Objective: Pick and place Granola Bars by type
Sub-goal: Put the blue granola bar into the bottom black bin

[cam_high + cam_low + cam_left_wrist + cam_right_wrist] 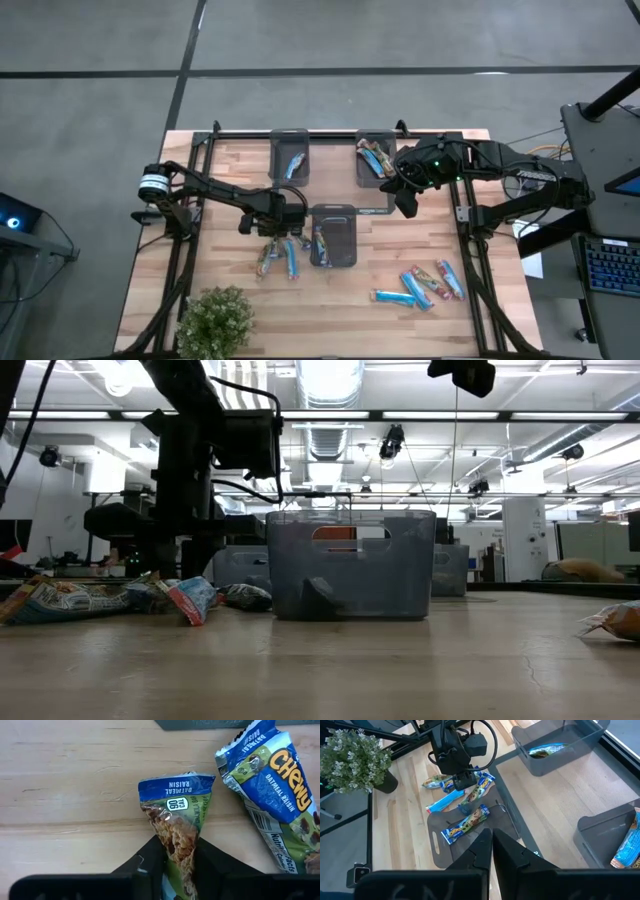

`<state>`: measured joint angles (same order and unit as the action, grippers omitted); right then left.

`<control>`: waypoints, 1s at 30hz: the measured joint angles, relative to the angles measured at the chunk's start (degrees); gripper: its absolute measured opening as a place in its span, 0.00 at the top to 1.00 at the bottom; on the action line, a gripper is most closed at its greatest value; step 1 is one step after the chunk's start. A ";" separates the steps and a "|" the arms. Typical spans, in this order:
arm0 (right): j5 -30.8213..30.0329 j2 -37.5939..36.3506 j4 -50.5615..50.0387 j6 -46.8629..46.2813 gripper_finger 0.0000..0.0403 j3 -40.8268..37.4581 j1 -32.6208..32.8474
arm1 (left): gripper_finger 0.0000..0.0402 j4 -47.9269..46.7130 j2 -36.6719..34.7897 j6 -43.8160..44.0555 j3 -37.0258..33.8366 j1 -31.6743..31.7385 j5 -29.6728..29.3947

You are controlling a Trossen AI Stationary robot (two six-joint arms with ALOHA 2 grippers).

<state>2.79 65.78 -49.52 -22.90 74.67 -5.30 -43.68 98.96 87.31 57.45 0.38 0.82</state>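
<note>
My left gripper (pixel 277 234) points straight down at the table just left of the middle dark tray (pixel 333 262). It is shut on a green and blue "oatmeal raisin" granola bar (pixel 176 805). A second bar of the same kind (pixel 277 795) lies flat on the wood beside it, and a light-blue bar (pixel 292 260) lies close by. My right gripper (pixel 490 838) hangs shut and empty high above the table's far right part. The middle tray holds a bar (pixel 468 824), and each of the two far trays (pixel 291 156) (pixel 375 158) holds bars. My left gripper pinches the bar between its two fingers (pixel 150 860), across its width at about mid-length (pixel 181 851). The fingers come from above and point down. The wrapper is squeezed narrow between them. The bar's free end (pixel 176 787) lies on the wood.
Several loose granola bars (pixel 420 288) lie on the wood at the near right. A potted plant (pixel 214 320) stands at the near left corner. A black frame rail (pixel 340 134) runs along the far edge. Bare wood lies between the middle tray and the near edge.
</note>
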 joint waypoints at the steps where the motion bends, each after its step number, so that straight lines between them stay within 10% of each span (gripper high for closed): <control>1: 0.00 0.00 0.00 0.00 0.98 0.00 0.00 | 0.83 0.00 0.00 0.00 0.00 0.00 0.00; 17: 0.01 0.00 -0.02 0.02 0.98 0.00 0.00 | 0.83 -2.43 -7.21 -2.83 0.95 2.12 0.13; 30: 0.02 0.00 -0.11 0.00 0.98 0.00 0.04 | 0.83 -2.75 -8.66 -8.22 14.84 2.38 -3.34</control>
<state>2.81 65.78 -49.63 -22.90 74.67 -5.26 -46.44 90.29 79.09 72.29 2.76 -2.52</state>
